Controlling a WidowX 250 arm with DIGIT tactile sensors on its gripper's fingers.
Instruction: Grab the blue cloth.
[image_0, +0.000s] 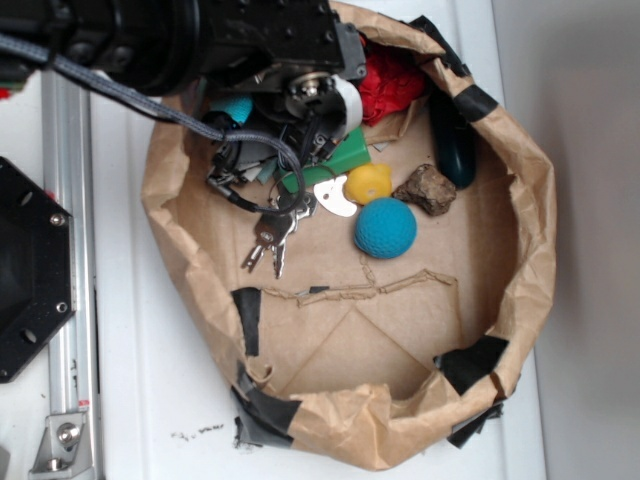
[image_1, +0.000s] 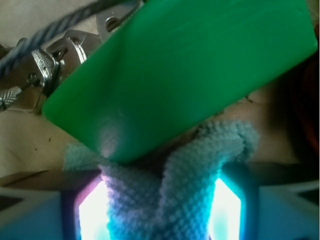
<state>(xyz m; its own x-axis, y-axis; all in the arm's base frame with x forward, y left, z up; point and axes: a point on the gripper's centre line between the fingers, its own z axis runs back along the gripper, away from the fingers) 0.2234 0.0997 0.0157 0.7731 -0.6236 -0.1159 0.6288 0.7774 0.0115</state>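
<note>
Gripper (image_1: 160, 210) pinching the blue cloth (image_1: 185, 180) between its fingers; green block (image_1: 185, 70) touching it — inside a paper bag (image_0: 520, 200).

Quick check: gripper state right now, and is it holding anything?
Gripper: closed on the blue cloth, which is bunched between its fingers, right beside the green block.

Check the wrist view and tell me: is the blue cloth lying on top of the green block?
No. The green block lies over the blue cloth, which bunches between the claw fingers below it.
</note>
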